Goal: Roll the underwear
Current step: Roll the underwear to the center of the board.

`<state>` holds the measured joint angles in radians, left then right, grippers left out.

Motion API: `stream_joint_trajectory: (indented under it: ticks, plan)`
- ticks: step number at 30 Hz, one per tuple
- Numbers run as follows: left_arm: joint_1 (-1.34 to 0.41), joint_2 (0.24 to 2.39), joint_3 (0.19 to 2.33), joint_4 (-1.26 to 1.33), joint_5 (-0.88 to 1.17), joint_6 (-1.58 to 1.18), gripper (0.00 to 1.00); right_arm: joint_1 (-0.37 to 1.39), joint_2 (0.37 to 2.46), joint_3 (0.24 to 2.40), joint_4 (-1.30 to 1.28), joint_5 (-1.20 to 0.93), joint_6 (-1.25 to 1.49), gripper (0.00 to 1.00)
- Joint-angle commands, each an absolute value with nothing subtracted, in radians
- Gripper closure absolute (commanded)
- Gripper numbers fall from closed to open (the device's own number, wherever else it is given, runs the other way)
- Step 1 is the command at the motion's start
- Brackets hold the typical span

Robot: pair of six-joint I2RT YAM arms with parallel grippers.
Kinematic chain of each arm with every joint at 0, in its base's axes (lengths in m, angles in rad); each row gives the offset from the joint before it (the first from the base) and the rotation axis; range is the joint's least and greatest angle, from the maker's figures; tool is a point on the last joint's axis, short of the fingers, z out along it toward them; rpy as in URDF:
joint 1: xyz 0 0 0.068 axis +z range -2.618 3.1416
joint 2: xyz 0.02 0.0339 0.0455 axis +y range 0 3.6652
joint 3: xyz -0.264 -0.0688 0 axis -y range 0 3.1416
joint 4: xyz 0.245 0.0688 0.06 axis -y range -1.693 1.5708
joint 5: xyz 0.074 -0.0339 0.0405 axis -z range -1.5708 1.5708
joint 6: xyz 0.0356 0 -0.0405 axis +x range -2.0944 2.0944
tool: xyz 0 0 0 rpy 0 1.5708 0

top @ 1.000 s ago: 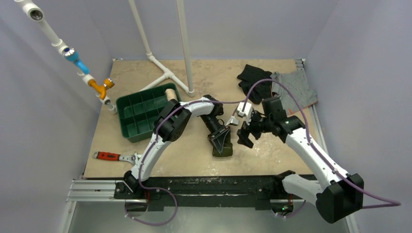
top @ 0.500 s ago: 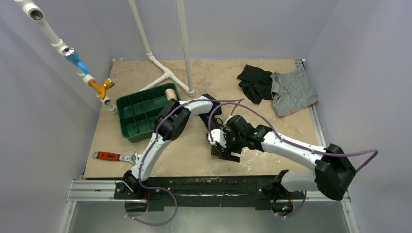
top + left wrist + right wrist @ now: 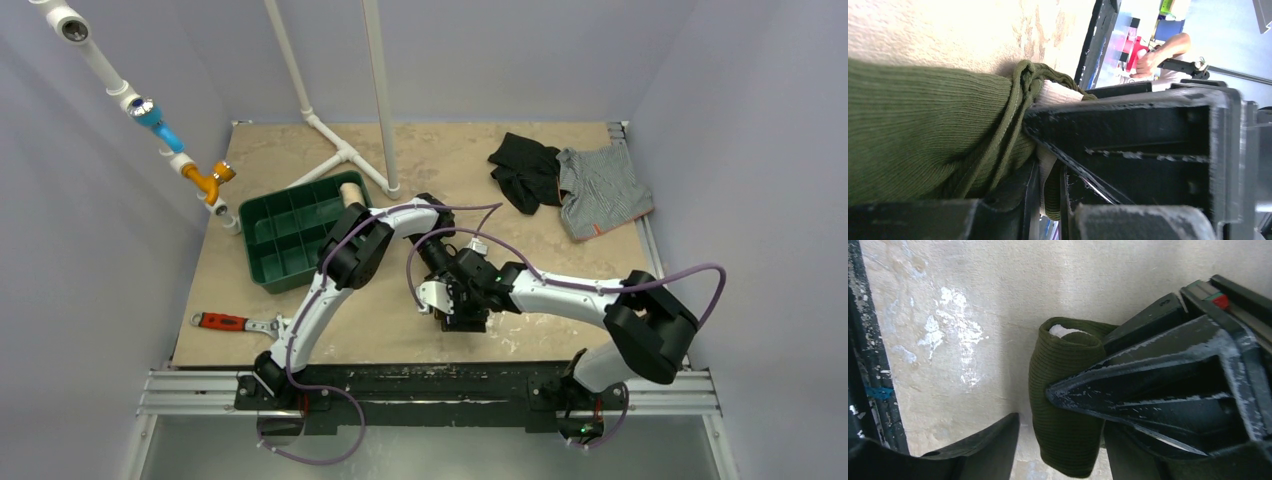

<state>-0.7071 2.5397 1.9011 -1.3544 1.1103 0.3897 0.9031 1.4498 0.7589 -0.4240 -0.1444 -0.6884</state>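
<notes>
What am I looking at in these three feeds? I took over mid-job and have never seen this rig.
Two robot arms, left and right, are bolted at the near edge of the table. The wide picture looks down from above and behind them; the two close-ups come from a camera on each wrist. Both grippers meet at the underwear, an olive roll with cream waistband showing. The left gripper looks shut on it; the right gripper is open, fingers either side of the roll. Also on the table: a green divided tray, a red-handled wrench, a black garment and a grey striped garment.
</notes>
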Motion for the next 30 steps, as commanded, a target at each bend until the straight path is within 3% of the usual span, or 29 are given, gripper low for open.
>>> stream_joint_trajectory:
  ticks: [1, 6, 12, 24, 30]
  plan:
    - [-0.700, 2.573, 1.921, -1.319, 1.031, 0.447, 1.00, 0.909, 1.488, 0.764, -0.377, -0.133, -0.716, 0.45]
    - [-0.702, 2.575, 1.924, -1.325, 1.029, 0.445, 1.00, 0.908, 1.521, 0.773, -0.409, -0.168, -0.719, 0.72]
    - [-0.700, 2.565, 1.922, -1.327, 1.005, 0.441, 0.90, 0.908, 1.551, 0.787, -0.474, -0.218, -0.720, 0.99]
    - [-0.647, 2.420, 1.846, -1.280, 0.928, 0.414, 0.59, 0.907, 1.577, 0.807, -0.581, -0.259, -0.681, 1.00]
    - [-0.613, 2.356, 1.790, -1.259, 0.940, 0.418, 0.54, 0.907, 1.563, 0.807, -0.603, -0.256, -0.657, 1.00]
